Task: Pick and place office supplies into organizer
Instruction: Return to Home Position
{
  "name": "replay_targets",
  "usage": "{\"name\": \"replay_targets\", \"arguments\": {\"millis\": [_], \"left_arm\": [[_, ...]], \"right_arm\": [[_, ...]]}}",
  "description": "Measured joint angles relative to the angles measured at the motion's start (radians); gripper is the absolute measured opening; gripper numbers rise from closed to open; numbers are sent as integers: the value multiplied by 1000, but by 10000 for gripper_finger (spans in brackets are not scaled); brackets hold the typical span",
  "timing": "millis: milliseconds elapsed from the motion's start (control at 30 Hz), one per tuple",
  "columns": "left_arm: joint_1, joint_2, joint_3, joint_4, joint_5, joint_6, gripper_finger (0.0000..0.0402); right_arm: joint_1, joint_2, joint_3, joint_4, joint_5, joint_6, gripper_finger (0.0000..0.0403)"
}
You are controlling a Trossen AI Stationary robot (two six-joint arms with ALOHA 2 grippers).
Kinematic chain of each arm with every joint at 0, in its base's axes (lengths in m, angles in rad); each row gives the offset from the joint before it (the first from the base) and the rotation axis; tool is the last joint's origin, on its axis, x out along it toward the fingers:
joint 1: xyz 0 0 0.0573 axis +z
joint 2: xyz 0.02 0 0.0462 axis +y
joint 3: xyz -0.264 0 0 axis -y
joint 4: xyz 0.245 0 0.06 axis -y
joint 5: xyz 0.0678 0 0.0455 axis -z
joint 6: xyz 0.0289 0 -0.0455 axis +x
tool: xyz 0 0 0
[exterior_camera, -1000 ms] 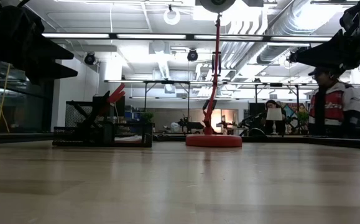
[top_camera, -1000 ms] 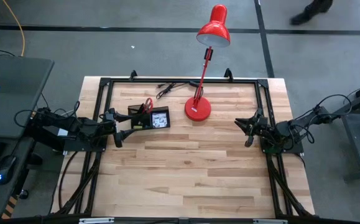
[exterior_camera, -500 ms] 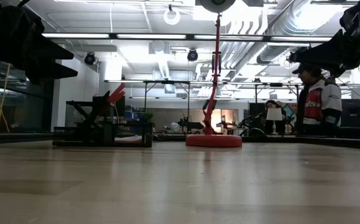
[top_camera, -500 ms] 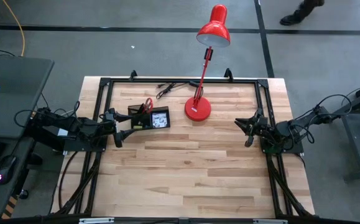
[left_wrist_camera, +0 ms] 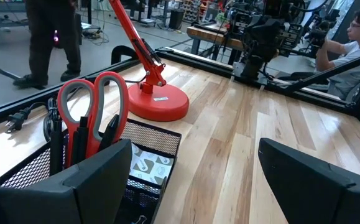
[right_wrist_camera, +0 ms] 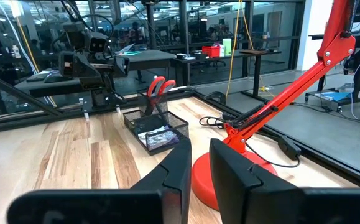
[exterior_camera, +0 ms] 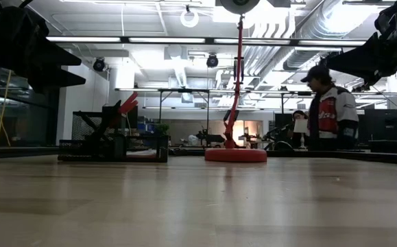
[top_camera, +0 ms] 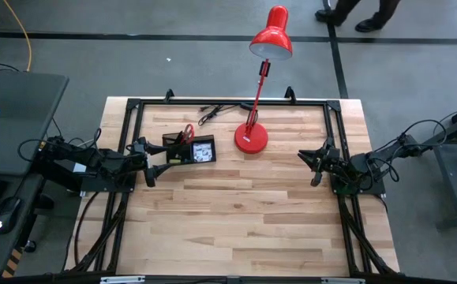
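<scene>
Left gripper (top_camera: 151, 163) hangs just beside the organizer (top_camera: 213, 150) on the table's left side, fingers spread wide and holding nothing. Right gripper (top_camera: 313, 166) waits near the right edge, well apart from the work, its fingers drawn close with only a slit between them, also empty.

Location of task items: the scissors (top_camera: 188, 132) stand handles-up in the cup section with the pens (left_wrist_camera: 55, 146) beside them. The packet (top_camera: 203, 152) lies in the tray section. The purple pad cannot be made out. No loose supply shows on the table (top_camera: 236, 213), so the placing work appears finished and both arms are already in their rest pose.

Procedure for any later move:
1. Keep the left fingers spread. They are well above the mesh wall.
2. Draw the arm straight back from the organizer before any lift or turn. The scissor handles rise above the rim and could be clipped by a sweeping finger.
3. Move slowly. The organizer looks light and may slide if nudged.
4. Keep clear of the lamp (top_camera: 252, 139).
</scene>
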Motion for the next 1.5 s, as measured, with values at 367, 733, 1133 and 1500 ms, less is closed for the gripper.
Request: {"name": "replay_targets", "arguments": {"millis": [367,733,1133,1500], "left_arm": [[0,0,0,0,0,0,337],[-7,34,-1,0,5,0,337],[-7,34,-1,0,4,0,337],[-7,34,-1,0,4,0,337]], "right_arm": [[0,0,0,0,0,0,53],[0,0,0,0,0,0,55],[0,0,0,0,0,0,53],[0,0,0,0,0,0,53]]}}
